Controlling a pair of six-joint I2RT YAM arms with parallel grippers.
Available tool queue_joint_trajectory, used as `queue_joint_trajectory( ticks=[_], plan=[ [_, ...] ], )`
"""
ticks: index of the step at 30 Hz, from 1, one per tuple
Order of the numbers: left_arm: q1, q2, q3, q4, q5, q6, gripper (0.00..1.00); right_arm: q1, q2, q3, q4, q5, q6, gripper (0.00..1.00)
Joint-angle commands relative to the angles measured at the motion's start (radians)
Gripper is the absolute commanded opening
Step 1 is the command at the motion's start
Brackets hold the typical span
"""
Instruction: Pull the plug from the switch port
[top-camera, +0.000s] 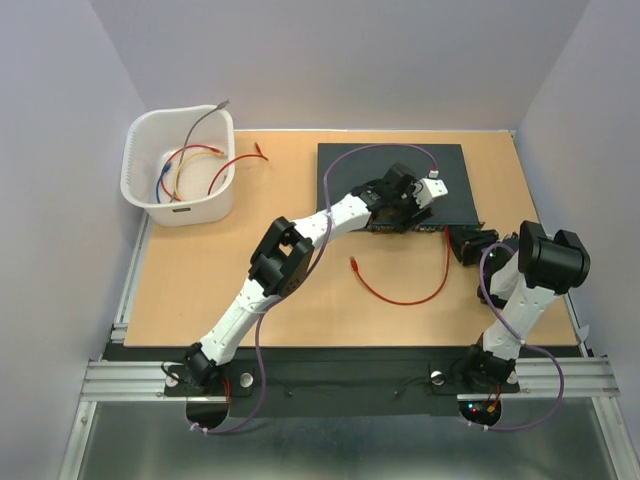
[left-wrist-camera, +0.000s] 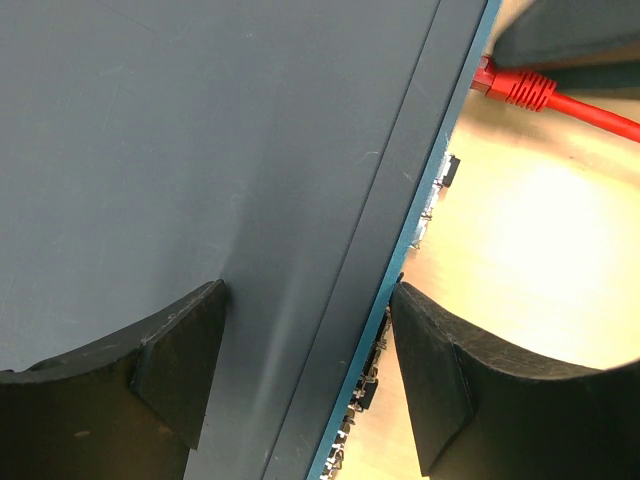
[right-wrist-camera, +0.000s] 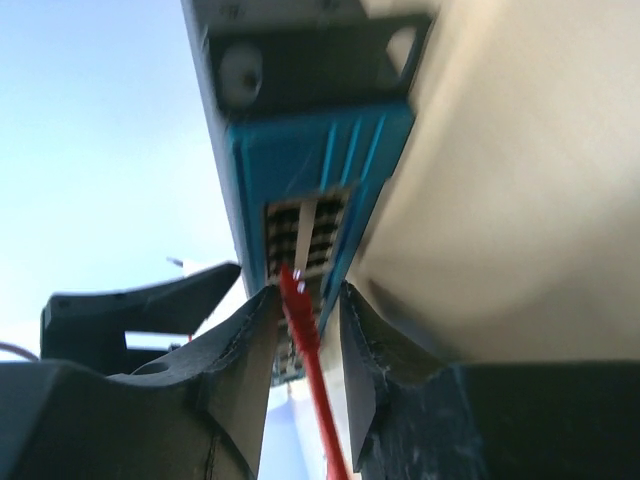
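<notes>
The switch (top-camera: 395, 175) lies flat at the back middle of the table, its teal socket face (left-wrist-camera: 425, 190) toward the arms. A red plug (right-wrist-camera: 297, 305) sits at a socket near the face's right end, and it also shows in the left wrist view (left-wrist-camera: 512, 85). Its red cable (top-camera: 400, 298) loops over the table to a loose end. My right gripper (right-wrist-camera: 308, 300) is open a little, one finger on each side of the plug; the plug touches the left finger (right-wrist-camera: 240, 345). My left gripper (left-wrist-camera: 310, 330) is open, straddling the switch's front edge, with one finger on top.
A white basket (top-camera: 128, 170) with several cables stands at the back left. A grey cable (top-camera: 205, 112) and a red one (top-camera: 245, 158) hang over its rim. Grey walls enclose the table on three sides. The right arm (top-camera: 550, 258) stands near the right edge.
</notes>
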Motion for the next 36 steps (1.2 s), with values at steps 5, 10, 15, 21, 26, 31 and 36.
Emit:
queue_joint_trajectory(
  ticks=[5,10,15,21,26,31,36],
  plan=[
    [0.025,0.025,0.034,-0.019,-0.037,-0.001,0.76,0.023,-0.058,-0.033,0.261,-0.012,-0.028,0.37],
    [0.025,0.021,0.031,-0.019,-0.038,0.002,0.76,0.023,-0.024,0.009,0.255,0.0,-0.025,0.37],
    [0.025,0.018,0.026,-0.021,-0.038,0.005,0.76,0.023,-0.015,0.038,0.247,0.011,-0.019,0.34],
    [0.025,0.016,0.026,-0.021,-0.037,0.007,0.76,0.023,-0.013,0.042,0.225,0.017,-0.034,0.34],
    [0.025,0.016,0.026,-0.024,-0.035,0.004,0.76,0.023,-0.003,0.044,0.224,0.024,-0.033,0.29],
    [0.025,0.015,0.024,-0.024,-0.035,0.005,0.76,0.025,-0.003,0.052,0.221,0.035,-0.033,0.13],
    [0.025,0.018,0.024,-0.024,-0.033,0.011,0.76,0.023,-0.012,0.039,0.219,0.041,-0.038,0.0]
  ],
)
